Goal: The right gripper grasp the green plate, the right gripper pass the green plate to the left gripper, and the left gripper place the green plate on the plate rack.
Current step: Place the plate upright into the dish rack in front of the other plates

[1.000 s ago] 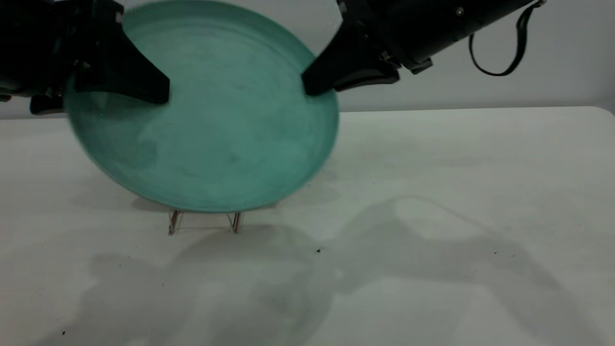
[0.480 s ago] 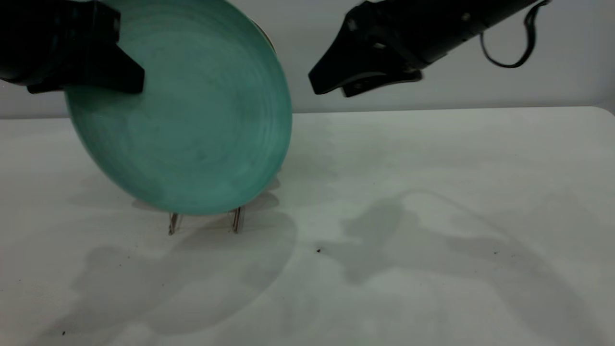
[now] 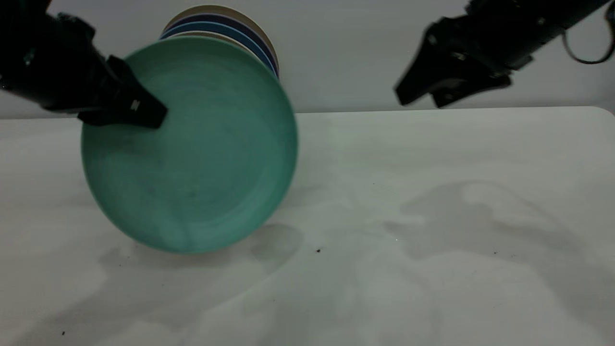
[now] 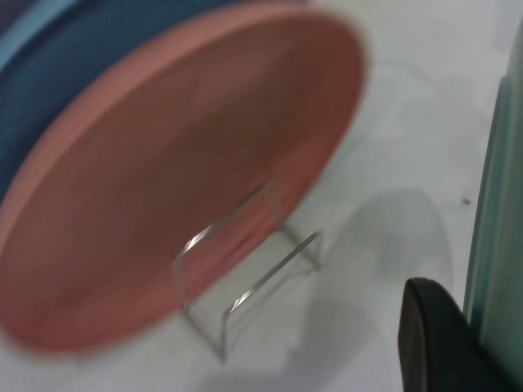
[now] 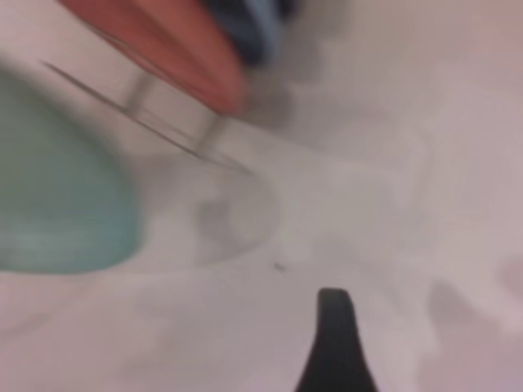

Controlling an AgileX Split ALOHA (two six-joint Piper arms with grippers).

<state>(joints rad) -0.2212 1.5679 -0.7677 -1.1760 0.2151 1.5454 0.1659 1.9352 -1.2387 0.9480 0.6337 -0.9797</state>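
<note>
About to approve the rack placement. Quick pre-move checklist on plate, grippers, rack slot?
1. Left gripper shut on the green plate at its upper rim: ok.
2. Right gripper off the plate, apart at upper right: ok.
3. Free loops of the plate rack in front of the pink plate: ok.
4. Plate upright, roughly parallel to the racked plates: ok.
5. Plate's lower edge lined up over a slot: cannot tell.
6. Plate seated in rack: not ok, not yet.

Black arms, pointed grippers, looped cable (image 3: pixel 584 50)
</note>
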